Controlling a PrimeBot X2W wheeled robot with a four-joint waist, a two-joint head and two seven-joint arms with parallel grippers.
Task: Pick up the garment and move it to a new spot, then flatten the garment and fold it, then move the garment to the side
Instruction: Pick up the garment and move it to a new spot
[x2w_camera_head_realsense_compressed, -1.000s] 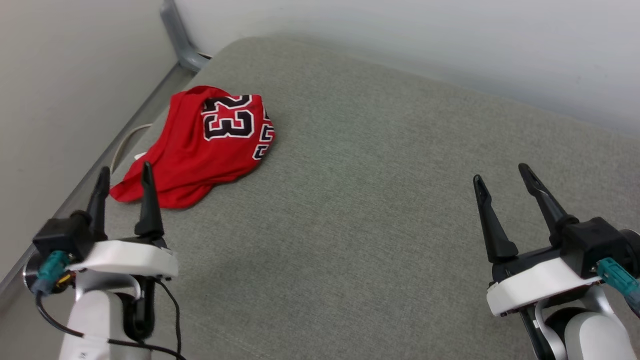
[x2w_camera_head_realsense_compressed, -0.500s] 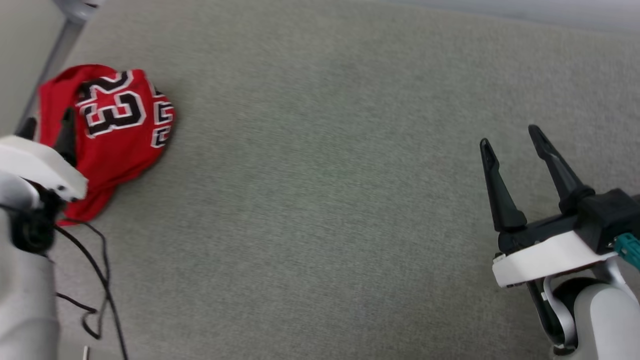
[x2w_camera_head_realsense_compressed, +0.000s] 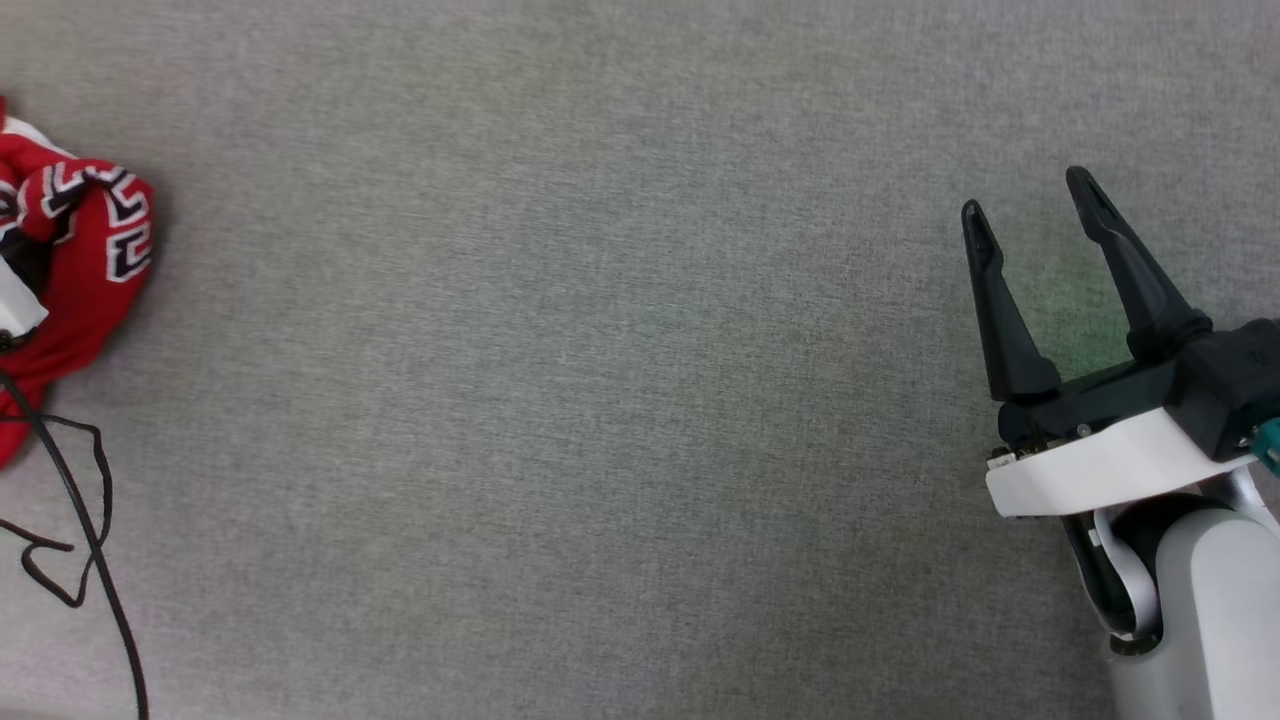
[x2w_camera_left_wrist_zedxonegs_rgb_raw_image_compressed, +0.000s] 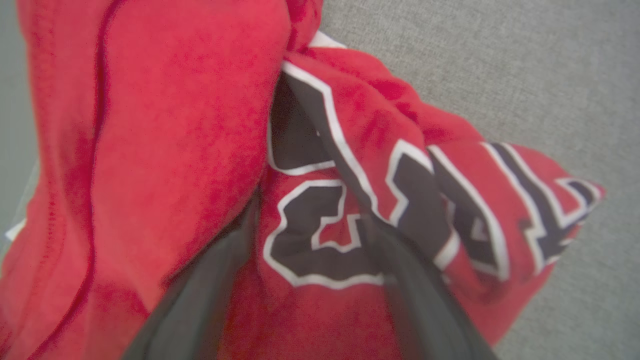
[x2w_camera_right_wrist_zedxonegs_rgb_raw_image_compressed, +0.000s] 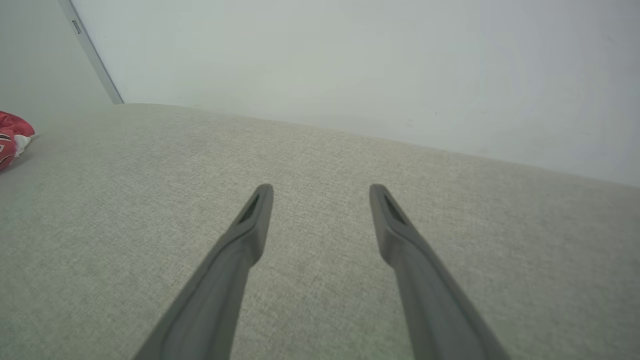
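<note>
The garment (x2w_camera_head_realsense_compressed: 100, 250) is a red jersey with black white-outlined lettering. It lies bunched at the far left edge of the head view. In the left wrist view the garment (x2w_camera_left_wrist_zedxonegs_rgb_raw_image_compressed: 150, 150) is very close, and my left gripper (x2w_camera_left_wrist_zedxonegs_rgb_raw_image_compressed: 312, 210) is pushed into its folds. Both dark fingers (x2w_camera_left_wrist_zedxonegs_rgb_raw_image_compressed: 200, 295) stand apart with cloth between them, and their tips are in view against the fabric. My right gripper (x2w_camera_head_realsense_compressed: 1030, 200) hangs open over bare grey fabric at the right, far from the jersey. Its wrist view shows the right gripper (x2w_camera_right_wrist_zedxonegs_rgb_raw_image_compressed: 321, 192) with nothing in it and the garment (x2w_camera_right_wrist_zedxonegs_rgb_raw_image_compressed: 12, 135) far off to the left.
Everything rests on a wide grey fabric surface (x2w_camera_head_realsense_compressed: 600, 350). A black cable (x2w_camera_head_realsense_compressed: 80, 520) loops down at the left edge below the jersey. A pale wall (x2w_camera_right_wrist_zedxonegs_rgb_raw_image_compressed: 350, 60) and a grey metal post (x2w_camera_right_wrist_zedxonegs_rgb_raw_image_compressed: 90, 50) border the far side.
The head camera has tilted down and swung right, so the jersey has slid to the left edge. My left gripper has reached into the jersey, whose folds have bunched up. The right gripper stays open.
</note>
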